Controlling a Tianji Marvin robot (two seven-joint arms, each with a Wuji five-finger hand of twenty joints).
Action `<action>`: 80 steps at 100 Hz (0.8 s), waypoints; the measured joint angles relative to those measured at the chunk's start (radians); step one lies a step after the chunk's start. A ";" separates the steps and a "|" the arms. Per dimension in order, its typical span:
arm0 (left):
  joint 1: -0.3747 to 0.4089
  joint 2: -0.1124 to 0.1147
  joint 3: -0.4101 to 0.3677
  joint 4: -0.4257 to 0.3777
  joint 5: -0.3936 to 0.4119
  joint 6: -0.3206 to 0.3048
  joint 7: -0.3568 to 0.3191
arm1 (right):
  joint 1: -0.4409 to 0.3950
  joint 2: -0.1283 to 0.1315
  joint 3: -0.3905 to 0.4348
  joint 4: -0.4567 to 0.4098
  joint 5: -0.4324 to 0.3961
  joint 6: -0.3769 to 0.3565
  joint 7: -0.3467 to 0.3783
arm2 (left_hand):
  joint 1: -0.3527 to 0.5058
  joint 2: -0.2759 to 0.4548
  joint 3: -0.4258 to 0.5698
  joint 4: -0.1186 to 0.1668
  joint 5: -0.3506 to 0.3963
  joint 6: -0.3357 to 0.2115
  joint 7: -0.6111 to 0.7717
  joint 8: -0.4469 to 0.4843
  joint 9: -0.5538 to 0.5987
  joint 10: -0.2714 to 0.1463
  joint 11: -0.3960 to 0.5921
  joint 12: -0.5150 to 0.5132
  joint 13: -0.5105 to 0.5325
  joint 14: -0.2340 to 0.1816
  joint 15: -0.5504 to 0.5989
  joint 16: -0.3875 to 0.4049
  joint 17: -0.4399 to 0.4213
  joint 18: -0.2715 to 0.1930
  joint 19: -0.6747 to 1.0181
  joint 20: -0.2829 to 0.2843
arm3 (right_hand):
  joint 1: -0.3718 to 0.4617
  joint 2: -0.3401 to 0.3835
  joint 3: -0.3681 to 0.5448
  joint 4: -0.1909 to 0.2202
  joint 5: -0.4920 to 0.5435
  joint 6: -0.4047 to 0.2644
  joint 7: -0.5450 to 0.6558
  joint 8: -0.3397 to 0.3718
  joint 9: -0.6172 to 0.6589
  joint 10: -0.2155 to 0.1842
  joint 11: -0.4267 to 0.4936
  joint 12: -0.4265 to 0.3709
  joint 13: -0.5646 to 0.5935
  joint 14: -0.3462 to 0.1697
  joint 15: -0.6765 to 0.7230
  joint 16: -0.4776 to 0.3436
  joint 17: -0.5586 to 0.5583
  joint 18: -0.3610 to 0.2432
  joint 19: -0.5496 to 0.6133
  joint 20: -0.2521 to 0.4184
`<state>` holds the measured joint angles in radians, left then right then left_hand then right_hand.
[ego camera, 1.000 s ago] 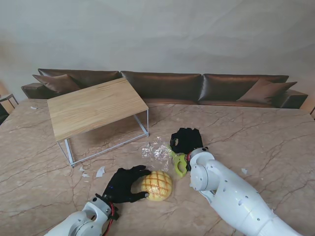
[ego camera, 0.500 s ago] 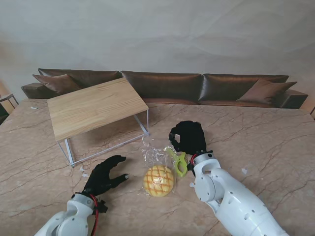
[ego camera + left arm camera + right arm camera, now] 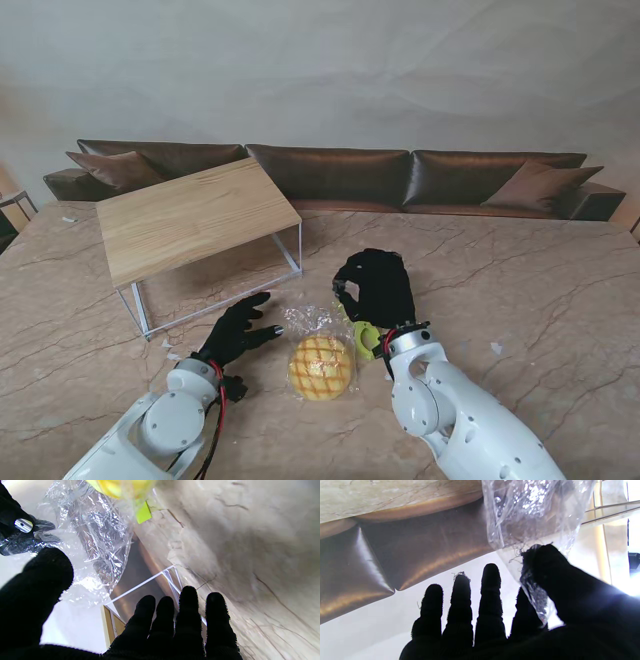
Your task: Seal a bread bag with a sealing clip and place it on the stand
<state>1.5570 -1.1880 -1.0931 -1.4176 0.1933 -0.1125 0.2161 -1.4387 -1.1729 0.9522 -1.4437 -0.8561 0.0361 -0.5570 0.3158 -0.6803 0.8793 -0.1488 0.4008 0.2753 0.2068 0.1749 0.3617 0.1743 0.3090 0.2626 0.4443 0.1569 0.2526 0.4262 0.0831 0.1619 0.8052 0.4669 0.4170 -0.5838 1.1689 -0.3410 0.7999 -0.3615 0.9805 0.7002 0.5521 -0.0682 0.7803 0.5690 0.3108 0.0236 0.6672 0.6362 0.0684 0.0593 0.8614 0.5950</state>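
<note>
Nearest to me on the marble counter [image 3: 520,270] lay the bread bag [image 3: 318,362], the round bun at its near end and the crinkled clear neck trailing away from me toward the stand [image 3: 190,218], so its long axis ran near to far. The green sealing clip [image 3: 364,338] sat just right of the bun, touching the bag's side. The left robot hand [image 3: 236,332] hovered just left of the neck, fingers spread and grasping nothing; its wrist view showed the film close beside the thumb, though contact could not be judged. The right robot hand [image 3: 374,284] was at the neck's far right, pinching the plastic between thumb and forefinger, the other fingers loose. The coming gather likely turned on the left hand closing rightward onto that neck. The stand stood close by, just beyond and left of the neck.
</note>
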 measured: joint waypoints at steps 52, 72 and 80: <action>-0.087 -0.047 0.080 0.089 -0.142 -0.148 0.032 | -0.009 -0.005 -0.008 -0.011 0.017 -0.046 -0.041 | 0.351 0.057 -0.009 -0.031 0.157 -0.521 0.765 0.422 0.557 -0.207 0.146 0.211 0.421 0.011 0.266 0.254 0.128 0.049 0.256 0.289 | -0.004 0.003 -0.001 0.000 -0.001 -0.007 0.000 0.000 0.006 -0.004 0.000 -0.001 0.038 -0.034 -0.033 -0.018 0.019 0.000 0.000 0.000; -0.109 -0.071 0.096 0.146 -0.172 -0.239 0.059 | -0.013 -0.019 0.009 -0.008 0.104 -0.059 -0.036 | 0.514 0.098 -0.018 -0.041 0.306 -0.598 0.831 0.387 0.798 -0.180 0.022 0.319 0.626 0.032 0.414 0.266 0.321 0.086 0.463 0.289 | -0.051 0.010 -0.011 0.001 -0.068 -0.072 0.005 -0.043 0.178 -0.006 -0.121 -0.145 0.309 -0.035 -0.186 -0.147 0.158 0.025 0.047 0.011; -0.111 -0.077 0.096 0.155 -0.191 -0.258 0.066 | -0.022 -0.035 0.030 -0.005 0.209 -0.109 -0.036 | 0.524 0.101 -0.019 -0.041 0.330 -0.598 0.831 0.414 0.809 -0.176 0.020 0.355 0.632 0.032 0.421 0.266 0.327 0.087 0.486 0.263 | -0.157 -0.039 -0.011 0.100 -0.204 0.083 -0.171 -0.195 0.176 0.030 -0.170 -0.219 0.412 0.014 -0.253 -0.184 0.212 0.052 0.062 0.007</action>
<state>1.4460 -1.2653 -0.9968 -1.2627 0.0021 -0.3710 0.2822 -1.4608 -1.2077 0.9818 -1.4483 -0.6472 -0.0732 -0.5932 0.8398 -0.5795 0.8605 -0.1901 0.7306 -0.3229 1.0376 0.5889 1.1705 -0.0016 0.3288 0.6178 1.0765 0.1891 0.6736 0.6918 0.4100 0.2487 1.2907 0.7298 0.2603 -0.6231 1.1576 -0.2409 0.5958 -0.2781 0.8094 0.5053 0.7278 -0.0380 0.6102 0.3504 0.7231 0.0375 0.4143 0.4523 0.2799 0.1112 0.9229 0.6023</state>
